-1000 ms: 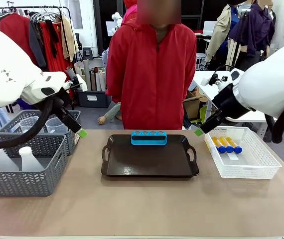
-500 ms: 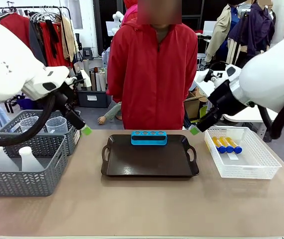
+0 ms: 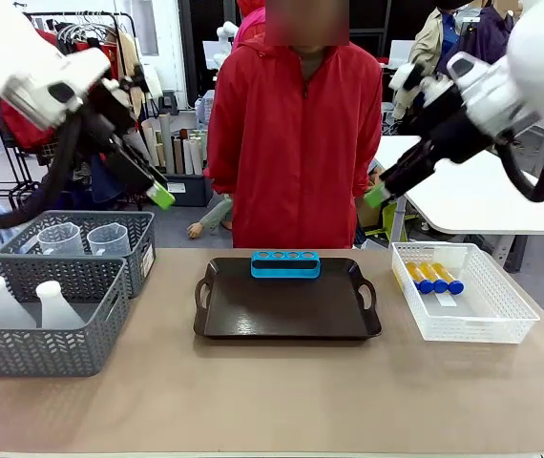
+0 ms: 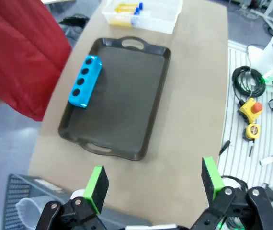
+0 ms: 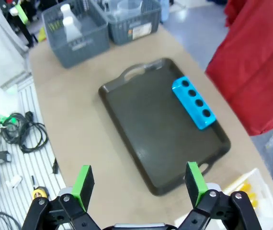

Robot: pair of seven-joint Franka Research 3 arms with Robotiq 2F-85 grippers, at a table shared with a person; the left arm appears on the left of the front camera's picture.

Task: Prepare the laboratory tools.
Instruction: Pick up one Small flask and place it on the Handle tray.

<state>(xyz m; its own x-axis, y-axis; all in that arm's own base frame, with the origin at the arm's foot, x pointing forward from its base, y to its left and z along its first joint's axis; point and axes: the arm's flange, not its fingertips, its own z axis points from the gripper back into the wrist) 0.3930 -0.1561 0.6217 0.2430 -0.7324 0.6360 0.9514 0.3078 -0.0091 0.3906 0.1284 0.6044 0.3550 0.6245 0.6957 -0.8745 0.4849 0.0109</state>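
Both spread wide and empty, high above the table (image 3: 272, 401): left gripper (image 4: 153, 179), right gripper (image 5: 139, 184). The tubes (image 3: 432, 278) lie side by side in the white basket (image 3: 501, 324). The flasks (image 3: 57, 305) and jugs (image 3: 86, 239) sit in the grey baskets (image 3: 33, 358). The tray (image 3: 282, 310) bears the blue rack (image 3: 285, 264), holes unfilled. Risk: the tubes are touching, so a pinch may catch two or snag the basket wall.

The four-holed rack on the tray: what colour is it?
The rack is bright blue, clearest in the front view.
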